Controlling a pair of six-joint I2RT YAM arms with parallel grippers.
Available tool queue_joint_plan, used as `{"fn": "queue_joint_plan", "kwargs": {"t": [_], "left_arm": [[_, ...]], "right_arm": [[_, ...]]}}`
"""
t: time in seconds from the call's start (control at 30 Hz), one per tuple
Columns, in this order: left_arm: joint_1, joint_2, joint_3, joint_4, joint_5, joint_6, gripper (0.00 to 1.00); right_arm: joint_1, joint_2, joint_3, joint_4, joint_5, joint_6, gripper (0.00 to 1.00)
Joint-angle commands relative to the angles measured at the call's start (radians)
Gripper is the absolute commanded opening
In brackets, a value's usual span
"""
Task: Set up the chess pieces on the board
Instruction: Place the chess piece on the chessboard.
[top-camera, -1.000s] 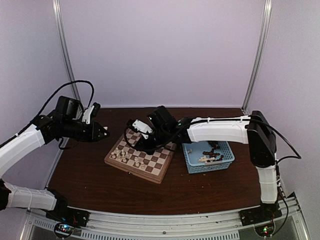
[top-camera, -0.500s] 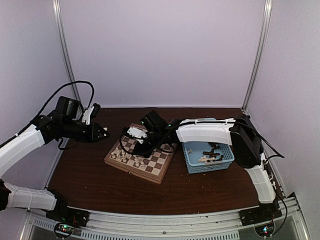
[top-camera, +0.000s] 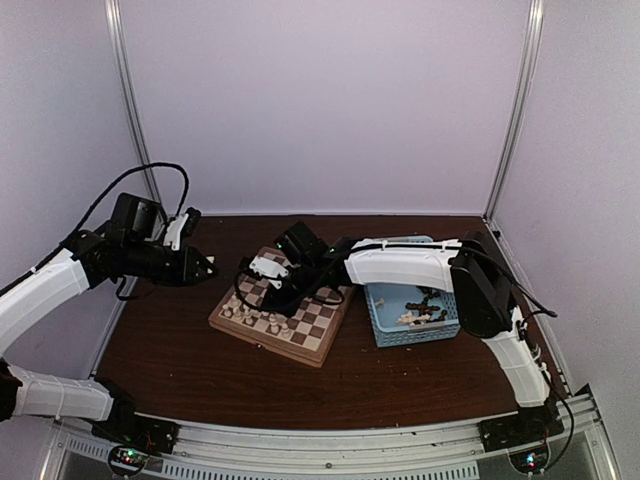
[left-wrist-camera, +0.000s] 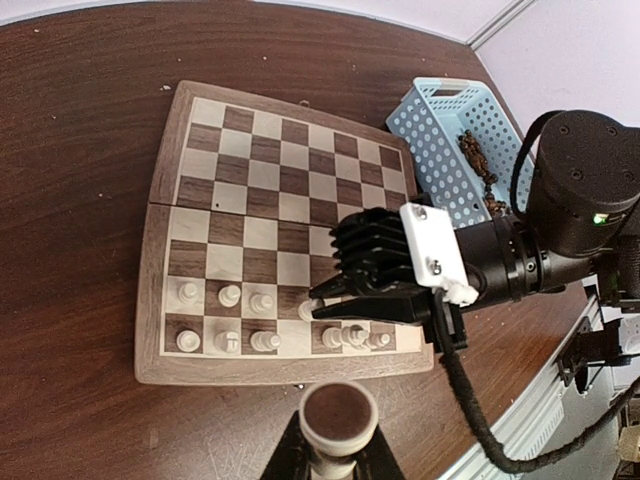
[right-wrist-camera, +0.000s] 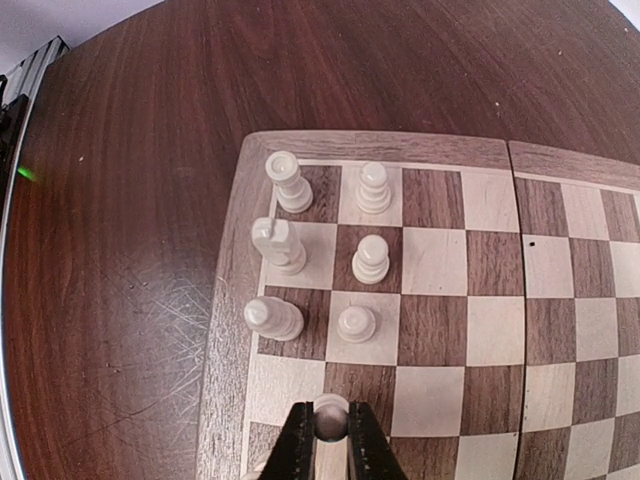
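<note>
Right gripper (right-wrist-camera: 330, 410) is pinching a cream piece (right-wrist-camera: 331, 424) at a square of the board (right-wrist-camera: 222, 340) beside the standing white pieces (right-wrist-camera: 371, 258); left gripper (left-wrist-camera: 337, 455) is clamping a second cream piece (left-wrist-camera: 338, 413), hovering beside the board

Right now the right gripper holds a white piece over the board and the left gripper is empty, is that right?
Not quite. The left gripper is not empty: the left wrist view shows it shut on a chess piece, seen from its round brown base. The rest holds: the right gripper holds a white piece over the board.
</note>
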Motion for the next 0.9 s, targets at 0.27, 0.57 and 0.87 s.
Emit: {"fn": "queue_joint_plan", "kwargs": {"t": [0.27, 0.57, 0.87], "left_arm": [[0.01, -0.002, -0.009, 0.022, -0.006, 0.017, 0.09], [0.01, 0.006, -0.008, 0.023, -0.006, 0.02, 0.09], [0.01, 0.008, -0.011, 0.026, -0.006, 0.021, 0.09]], "right_arm": [[-0.009, 0.072, 0.082, -0.045, -0.013, -0.022, 0.06], [-0.012, 0.082, 0.082, -0.038, 0.015, -0.023, 0.07], [-0.015, 0.082, 0.079, -0.035, 0.035, -0.025, 0.08]]}}
